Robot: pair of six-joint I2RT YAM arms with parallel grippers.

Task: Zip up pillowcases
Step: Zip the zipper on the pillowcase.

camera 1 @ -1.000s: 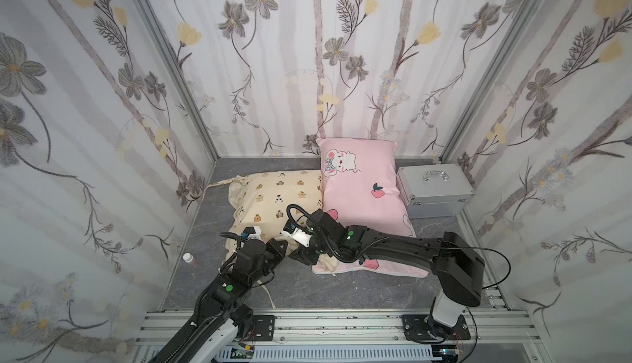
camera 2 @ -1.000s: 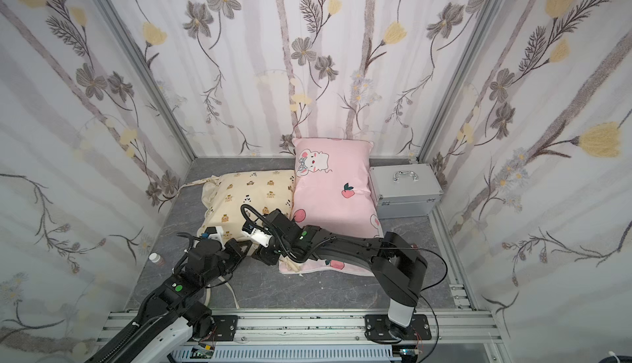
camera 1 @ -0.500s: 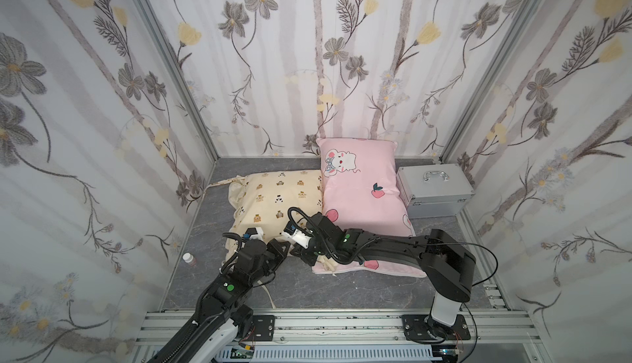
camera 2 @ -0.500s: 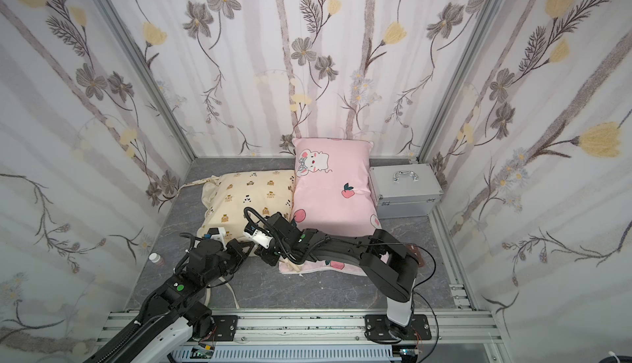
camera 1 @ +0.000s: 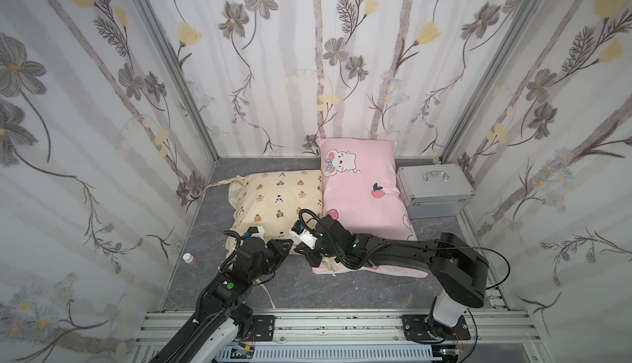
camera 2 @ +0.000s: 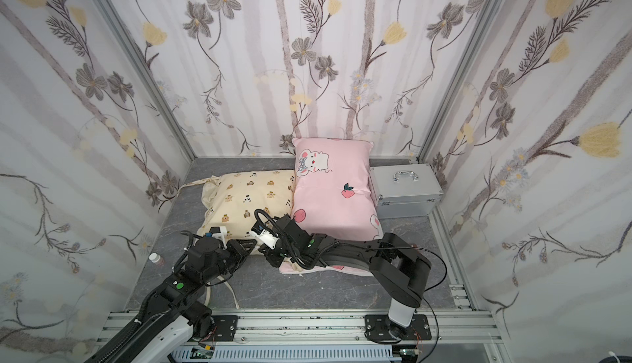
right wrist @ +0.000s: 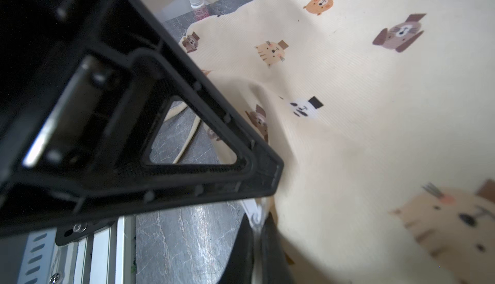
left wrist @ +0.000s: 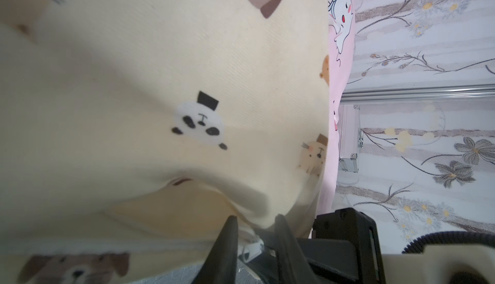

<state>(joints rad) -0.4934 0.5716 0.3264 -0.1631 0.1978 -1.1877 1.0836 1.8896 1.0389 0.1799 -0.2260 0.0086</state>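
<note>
The cream pillowcase [camera 1: 273, 197] with small animal prints lies on the grey floor beside the longer pink pillowcase [camera 1: 362, 190]; both show in both top views. Both grippers meet at the cream one's near right corner. My right gripper [right wrist: 257, 223] is shut on a small white zipper pull [right wrist: 254, 211] at the fabric's edge. My left gripper [left wrist: 255, 219] is open a little. The cream corner [left wrist: 257, 210] hangs just beyond its tips, and the white pull [left wrist: 251, 246] shows in the gap. In a top view the left gripper [camera 1: 289, 243] almost touches the right gripper [camera 1: 298, 249].
A silver metal case [camera 1: 434, 186] stands right of the pink pillowcase. A small white-capped bottle [camera 1: 189, 258] stands by the left wall. A cream cord [camera 1: 268, 293] trails on the floor under the left arm. The metal rail [camera 1: 325, 320] runs along the front.
My right gripper has closed onto the white zipper pull. My left gripper, shut before, has parted its jaws slightly. Both arms stay at the cream pillowcase's corner.
</note>
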